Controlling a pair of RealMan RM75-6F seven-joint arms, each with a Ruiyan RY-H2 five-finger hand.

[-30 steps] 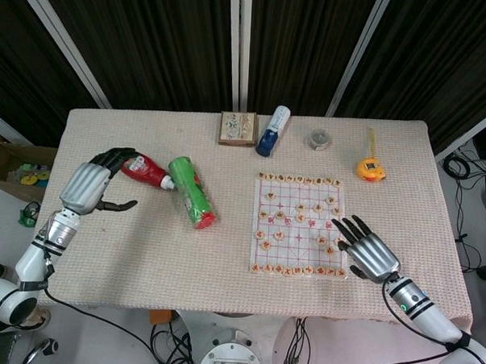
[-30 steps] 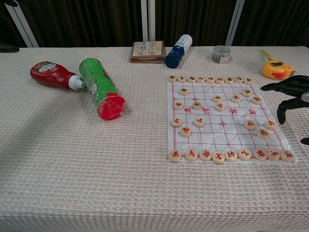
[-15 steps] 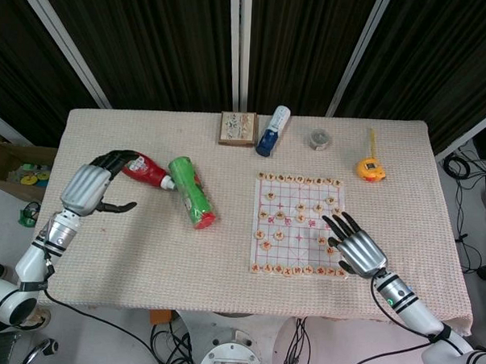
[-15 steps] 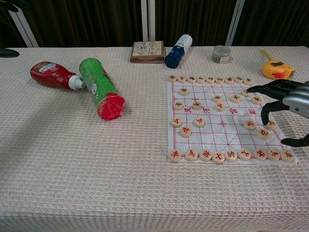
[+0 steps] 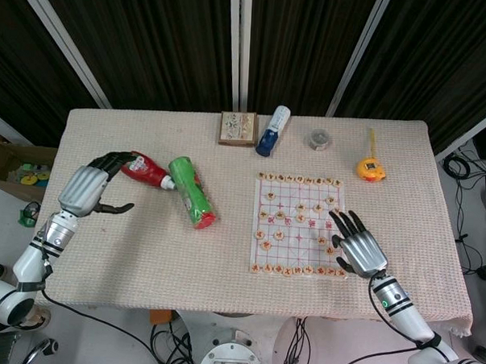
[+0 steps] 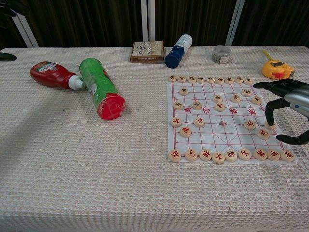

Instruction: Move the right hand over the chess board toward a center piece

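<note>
- The right hand (image 5: 359,249) is open and holds nothing; its fingers (image 6: 269,107) are apart and curve down over the right edge of the chess board (image 5: 298,225).
- The fingertips hang close to a round piece (image 6: 263,133) on the right side; I cannot tell if they touch it.
- Compared with half a second ago, this hand has pulled back slightly to the right.
- The left hand (image 5: 88,187) hovers open near the red ketchup bottle (image 5: 145,172), as before.

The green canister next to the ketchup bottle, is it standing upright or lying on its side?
Lying on its side. The green canister rests lengthwise on the tablecloth, red end facing the camera, beside the ketchup bottle.
</note>
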